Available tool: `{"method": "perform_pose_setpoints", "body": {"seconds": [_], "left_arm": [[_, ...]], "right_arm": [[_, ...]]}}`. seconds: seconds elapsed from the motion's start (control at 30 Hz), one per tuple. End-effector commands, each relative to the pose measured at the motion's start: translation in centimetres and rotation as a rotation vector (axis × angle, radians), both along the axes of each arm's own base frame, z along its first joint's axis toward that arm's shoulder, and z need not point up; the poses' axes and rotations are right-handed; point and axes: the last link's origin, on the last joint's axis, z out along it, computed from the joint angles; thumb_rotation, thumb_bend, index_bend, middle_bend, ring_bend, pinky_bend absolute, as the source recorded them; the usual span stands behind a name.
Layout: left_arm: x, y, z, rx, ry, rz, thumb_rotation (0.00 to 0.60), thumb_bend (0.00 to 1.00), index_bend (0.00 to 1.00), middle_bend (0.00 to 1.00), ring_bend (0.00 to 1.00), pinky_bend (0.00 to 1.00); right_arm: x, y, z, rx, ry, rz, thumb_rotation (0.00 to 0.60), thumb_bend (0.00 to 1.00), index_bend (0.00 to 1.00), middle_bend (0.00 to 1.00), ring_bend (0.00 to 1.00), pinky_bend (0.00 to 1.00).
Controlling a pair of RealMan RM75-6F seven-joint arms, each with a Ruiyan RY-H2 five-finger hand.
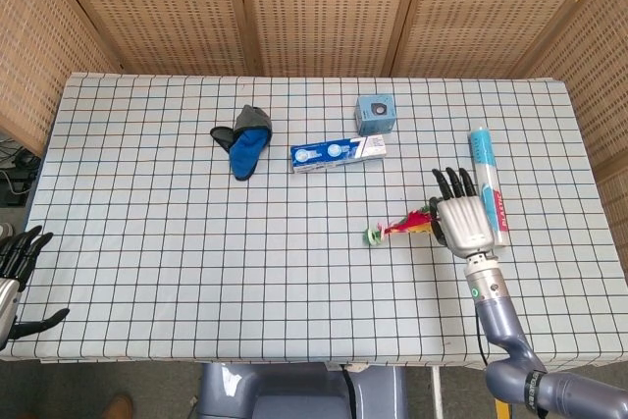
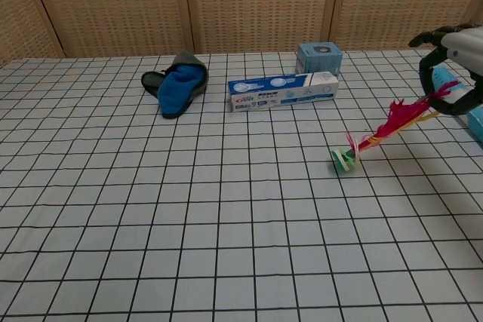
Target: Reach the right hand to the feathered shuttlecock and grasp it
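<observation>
The feathered shuttlecock [image 1: 396, 228] [image 2: 377, 136] has a green and white base and red, pink and yellow feathers. It hangs tilted: its feather end is up in my right hand [image 1: 461, 222] [image 2: 453, 69], its base [image 2: 342, 159] low near the checked tablecloth. The right hand grips the feather tips at the right side of the table. My left hand [image 1: 18, 267] rests at the table's near left corner with its fingers spread and nothing in it; only the head view shows it.
A white and blue tube [image 1: 488, 183] lies just right of the right hand. A toothpaste box [image 1: 338, 153] [image 2: 282, 90], a small blue box [image 1: 376, 114] [image 2: 318, 57] and a blue and grey cloth item [image 1: 243, 143] [image 2: 176, 83] lie at the back. Woven screens stand behind the table.
</observation>
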Motion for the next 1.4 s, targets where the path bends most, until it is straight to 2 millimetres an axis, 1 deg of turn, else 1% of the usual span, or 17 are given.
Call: {"method": "perform_pose_setpoints", "body": {"seconds": [0.03,0.23,0.37,0.47,0.7,1.03,1.13,1.27,1.3,1.33,1.37,1.4], "left_arm": [[0.0,0.0,0.0,-0.001,-0.001,-0.002,0.6,0.0,0.0,0.0,0.0,0.0],[0.0,-0.1,0.0,-0.002,0.0,-0.001,0.6,0.0,0.0,0.0,0.0,0.0],[0.0,0.0,0.1,-0.002,-0.002,0.001,0.6,0.0,0.0,0.0,0.0,0.0],[0.0,0.0,0.1,-0.002,-0.004,0.002,0.6,0.0,0.0,0.0,0.0,0.0],[-0.1,-0.1,0.2,-0.002,-0.011,0.006,0.6,0.0,0.0,0.0,0.0,0.0],[-0.1,-0.2,0.4,-0.003,-0.014,0.001,0.6,0.0,0.0,0.0,0.0,0.0],[-0.1,-0.3,0.4,-0.003,-0.016,-0.001,0.6,0.0,0.0,0.0,0.0,0.0],[0.0,-0.3,0.3,-0.01,-0.015,-0.002,0.6,0.0,0.0,0.0,0.0,0.0],[0.0,-0.3,0.2,-0.011,-0.015,-0.002,0.6,0.0,0.0,0.0,0.0,0.0],[0.0,-0.3,0.2,-0.011,-0.014,-0.002,0.6,0.0,0.0,0.0,0.0,0.0],[0.0,-0.3,0.3,-0.009,-0.014,-0.002,0.6,0.0,0.0,0.0,0.0,0.0],[0.0,-0.3,0.2,-0.008,-0.013,-0.002,0.6,0.0,0.0,0.0,0.0,0.0]], "right_arm": [[1.6,-0.5,1.6,-0.042,0.027,0.046,0.6,0.78,0.76,0.15,0.0,0.0],[3.1,-0.9,3.3,-0.084,0.054,0.085,0.6,0.78,0.76,0.15,0.0,0.0],[3.1,-1.0,3.5,-0.086,0.08,0.086,0.6,0.78,0.76,0.15,0.0,0.0],[2.8,-0.9,3.1,-0.083,0.113,0.093,0.6,0.77,0.76,0.16,0.0,0.0],[1.3,-0.5,1.1,-0.05,0.124,0.08,0.6,0.77,0.76,0.16,0.0,0.0],[0.2,1.6,-1.3,0.023,0.05,0.111,0.6,0.77,0.76,0.18,0.0,0.0],[0.2,2.3,-1.7,0.032,0.044,0.137,0.6,0.77,0.76,0.18,0.0,0.0],[0.7,2.7,-1.8,0.027,0.032,0.174,0.6,0.77,0.76,0.18,0.0,0.0],[0.8,2.9,-1.8,0.03,0.029,0.177,0.6,0.76,0.72,0.17,0.0,0.0],[0.8,3.0,-1.8,0.033,0.028,0.181,0.6,0.72,0.62,0.16,0.0,0.0],[0.8,3.1,-1.8,0.037,0.028,0.184,0.6,0.66,0.52,0.14,0.0,0.0],[0.8,3.2,-1.8,0.04,0.031,0.187,0.6,0.53,0.35,0.11,0.0,0.0]]}}
